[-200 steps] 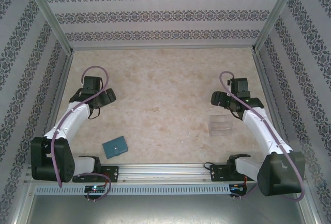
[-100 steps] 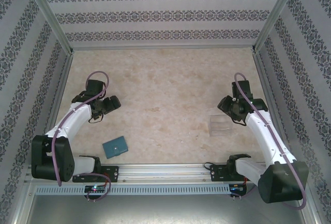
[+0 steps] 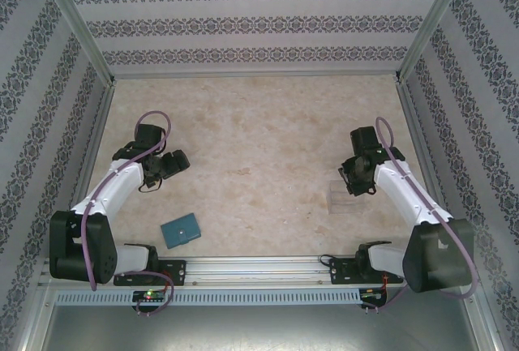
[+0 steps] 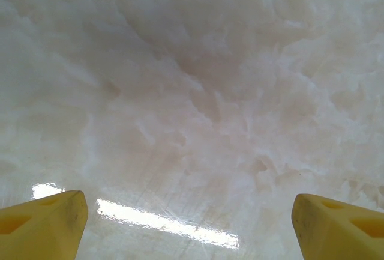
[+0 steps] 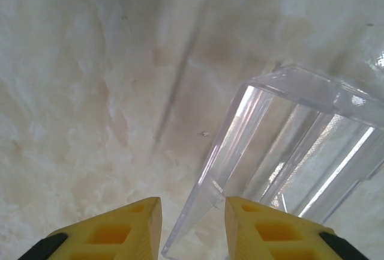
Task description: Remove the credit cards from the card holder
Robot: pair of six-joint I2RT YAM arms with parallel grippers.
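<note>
Your card holder (image 3: 180,231) lies flat on the table (image 3: 259,124), folded shut with its teal cover up. It sits at the near left, just beyond the left arm's base, turned a little askew to the table's near edge. Nothing touches it.

Your left tool (image 3: 176,162) is farther back and slightly left of the holder, well apart from it and pointing toward the middle of the table. In the left wrist view its yellow fingers (image 4: 43,224) sit at the two bottom corners, spread wide. Between them you see bare marbled table with a strip of glare.

Across the table, at the near right, stands the clear plastic box (image 3: 347,197). Your right tool (image 3: 351,181) hangs over its far edge, nose down. In the right wrist view its yellow fingers (image 5: 117,233) stand a modest gap apart, much narrower than the left pair. One transparent wall of the box (image 5: 288,158) runs down into that gap, and its corner edge ends between the fingertips. The fingers do not press on it, and nothing is clamped.

The holder and the box are well apart, on opposite sides of the near half of the table.
</note>
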